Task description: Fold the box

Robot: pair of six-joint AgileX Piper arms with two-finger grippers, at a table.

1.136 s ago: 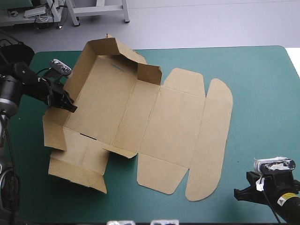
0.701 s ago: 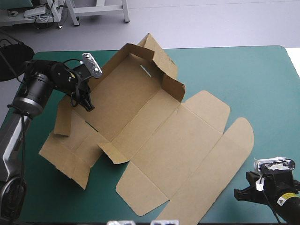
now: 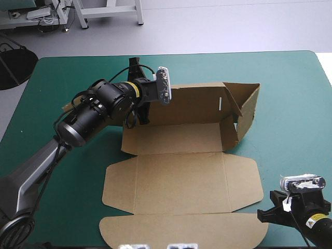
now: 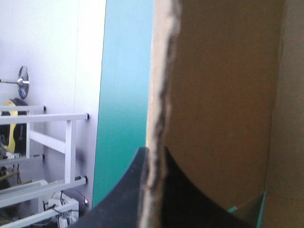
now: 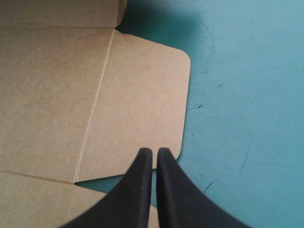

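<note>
The brown box [image 3: 181, 176] lies in the middle of the tabletop [image 3: 295, 93]. Its far wall and right end wall are raised, and its lid is flat and reaches the near edge. The left hand [image 4: 153, 154] pinches the far wall's edge at its left end. The right hand [image 5: 153, 151], pressed together and holding nothing, points at the lid flap's rounded right corner. Bare teal-green cover is free on the left, far and right sides.

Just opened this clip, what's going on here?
The left gripper is shut on the far long wall of the brown box, holding that wall upright on the teal-green table. The end wall at the right also stands, while the lid panels lie flat toward the near edge. The right gripper is shut at the lid's rounded side flap, gripping nothing.
</note>
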